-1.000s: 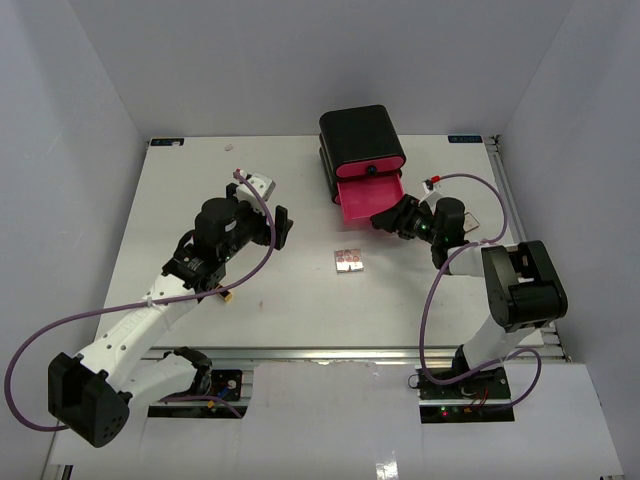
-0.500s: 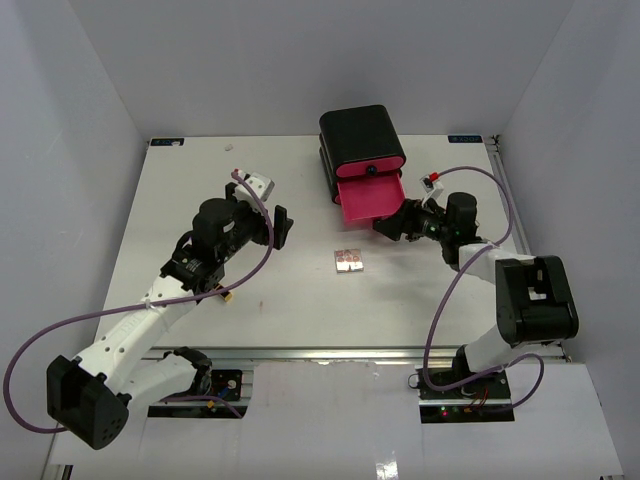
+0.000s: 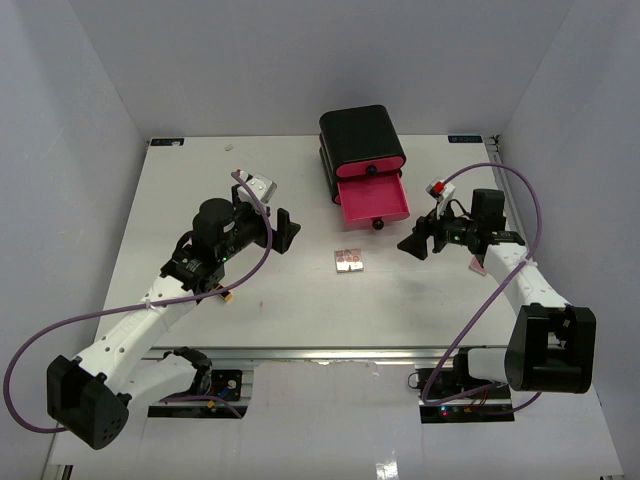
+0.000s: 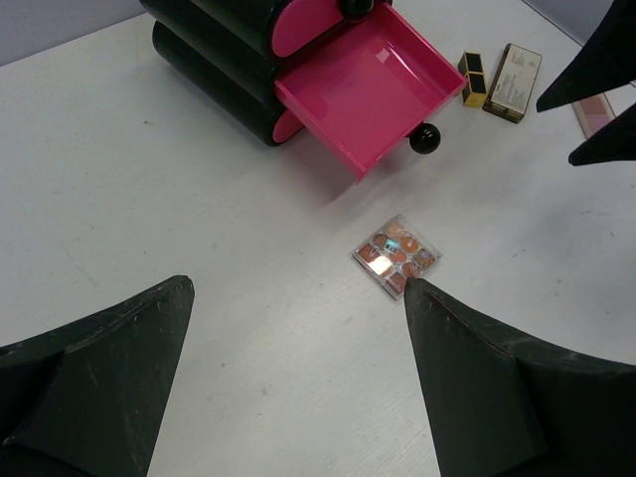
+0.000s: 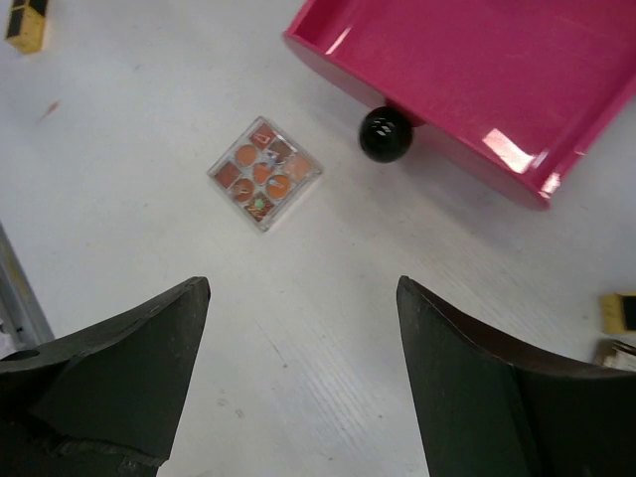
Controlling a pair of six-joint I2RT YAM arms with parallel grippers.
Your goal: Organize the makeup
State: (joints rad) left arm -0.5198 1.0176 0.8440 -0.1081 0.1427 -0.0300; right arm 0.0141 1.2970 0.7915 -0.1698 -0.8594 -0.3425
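- The black box stands at the upper middle of the top view on the white counter. One pink drawer is pulled out, with a black knob on its front. In the left wrist view we see only the drawer's bare pink floor.
- The square palette lies on the counter just below the drawer, apart from it.
- At the upper right of the left wrist view, a black-and-gold lipstick tube lies just beside a tan compact, whose print is too small for us to read. A pink compact lies near them.
- The left claw is spread and holds nothing, left of the palette.
- The right claw is spread and holds nothing, right of the palette.
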